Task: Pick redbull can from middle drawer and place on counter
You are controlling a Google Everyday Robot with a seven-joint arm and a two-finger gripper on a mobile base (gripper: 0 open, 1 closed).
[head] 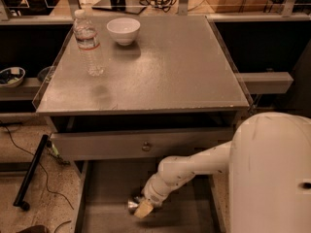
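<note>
The middle drawer (109, 193) is pulled open below the counter (165, 67), showing its flat grey floor. My gripper (143, 208) reaches down into it at the end of the white arm, low over the floor. A small shiny round end of the redbull can (132, 206) shows right at the gripper's left side, touching it. The rest of the can is hidden behind the gripper.
A clear water bottle (88, 42) and a white bowl (123, 30) stand at the counter's back left. A grey drawer front with a round knob (146, 146) sits above the open drawer. My white arm housing (272, 178) fills the lower right. A black bar (30, 171) lies on the floor at left.
</note>
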